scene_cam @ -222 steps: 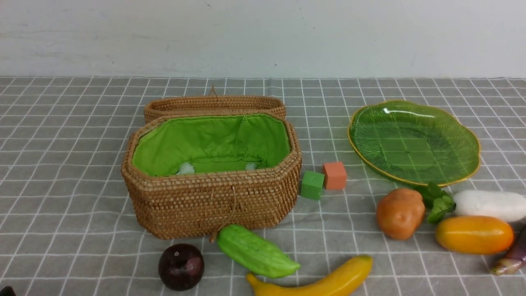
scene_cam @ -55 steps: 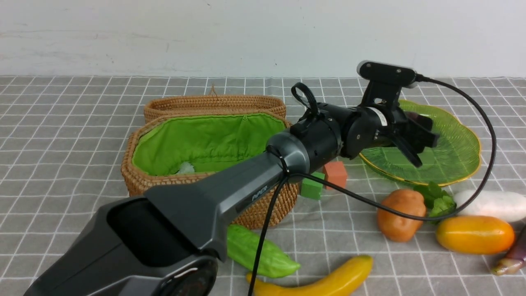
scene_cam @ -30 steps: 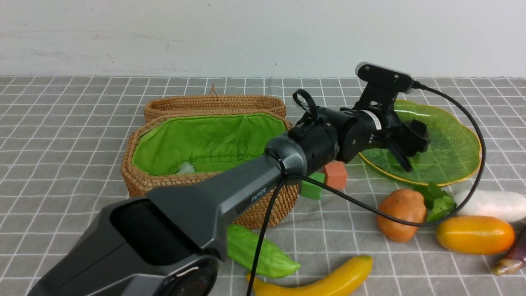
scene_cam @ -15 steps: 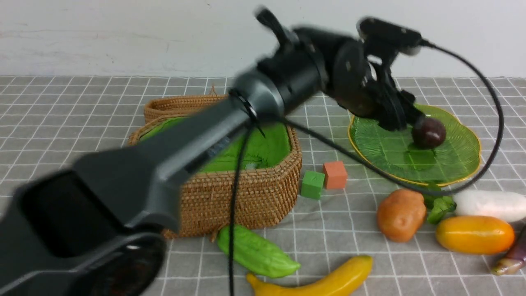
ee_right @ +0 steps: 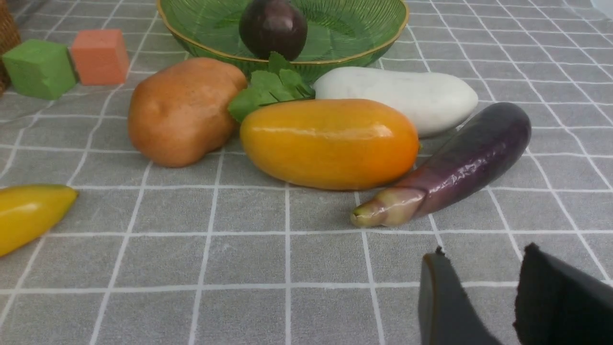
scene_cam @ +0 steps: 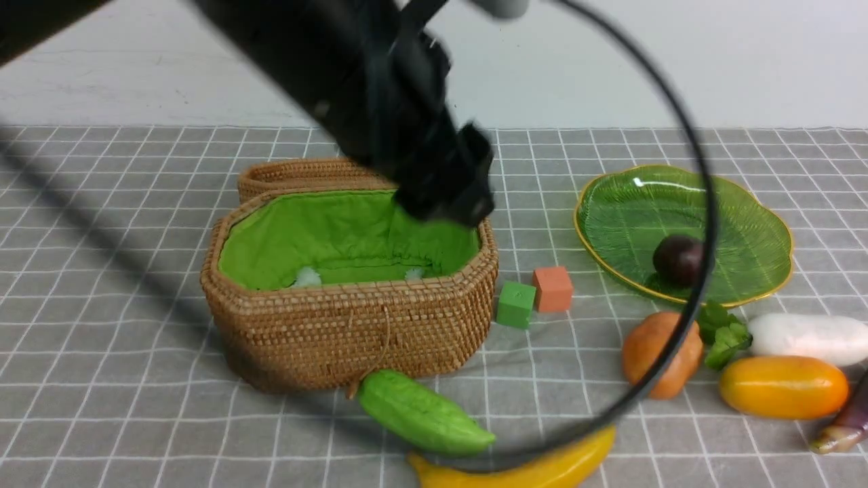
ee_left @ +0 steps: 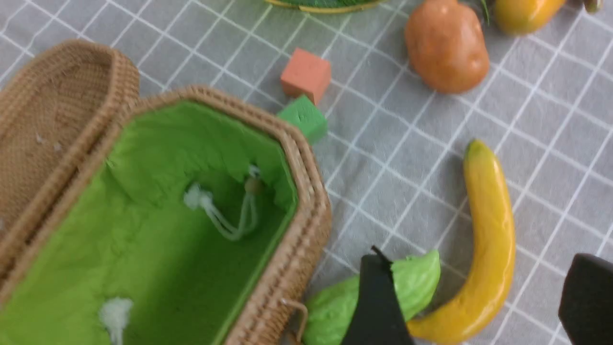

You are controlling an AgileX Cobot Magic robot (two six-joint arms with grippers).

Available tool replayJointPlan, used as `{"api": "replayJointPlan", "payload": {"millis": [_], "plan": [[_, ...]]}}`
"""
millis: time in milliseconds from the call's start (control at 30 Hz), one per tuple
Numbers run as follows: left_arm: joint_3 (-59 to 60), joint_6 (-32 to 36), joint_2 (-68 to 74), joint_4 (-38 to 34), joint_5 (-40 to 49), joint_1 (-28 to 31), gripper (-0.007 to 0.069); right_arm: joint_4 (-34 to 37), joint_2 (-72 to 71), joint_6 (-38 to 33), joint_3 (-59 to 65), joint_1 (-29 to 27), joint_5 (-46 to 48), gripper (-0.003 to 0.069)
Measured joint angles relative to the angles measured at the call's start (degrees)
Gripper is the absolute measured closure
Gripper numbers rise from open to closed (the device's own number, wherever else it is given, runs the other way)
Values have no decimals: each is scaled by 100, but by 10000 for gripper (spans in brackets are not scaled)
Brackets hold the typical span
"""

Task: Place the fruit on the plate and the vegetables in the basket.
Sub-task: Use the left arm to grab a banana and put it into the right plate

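The dark purple plum [scene_cam: 678, 259] lies on the green glass plate [scene_cam: 753, 203], free of any gripper. On the cloth near the front are the banana [scene_cam: 542, 466] and green gourd [scene_cam: 424, 413], the gourd just before the open basket [scene_cam: 349, 325]. At the right lie the potato [scene_cam: 651, 352], white radish [scene_cam: 807, 337], mango [scene_cam: 783, 386] and eggplant [scene_cam: 841, 423]. My left gripper [ee_left: 479, 258] is open and empty, high over the basket's near right end; the arm [scene_cam: 407, 135] shows blurred. My right gripper [ee_right: 483, 263] hangs low before the eggplant [ee_right: 459, 167], slightly open, holding nothing.
A green cube [scene_cam: 515, 305] and an orange cube [scene_cam: 553, 288] sit between basket and plate. The basket lid [scene_cam: 305, 173] lies back behind it. The left arm's cable [scene_cam: 705, 224] loops across the plate and potato in the front view.
The left gripper let the plum go onto the plate, then swung up and left to above the basket. The plum settled toward the plate's front. The right gripper has not moved.
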Motion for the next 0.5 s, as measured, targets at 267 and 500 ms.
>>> {"api": "replayJointPlan", "payload": {"millis": [267,500], "plan": [[1476,-823,363,430,-1529,-871,55,0,0,0,0,0,0,419],[1238,-1160,1423,858,-1791,-1304,43,0,0,0,0,0,0,419]]}}
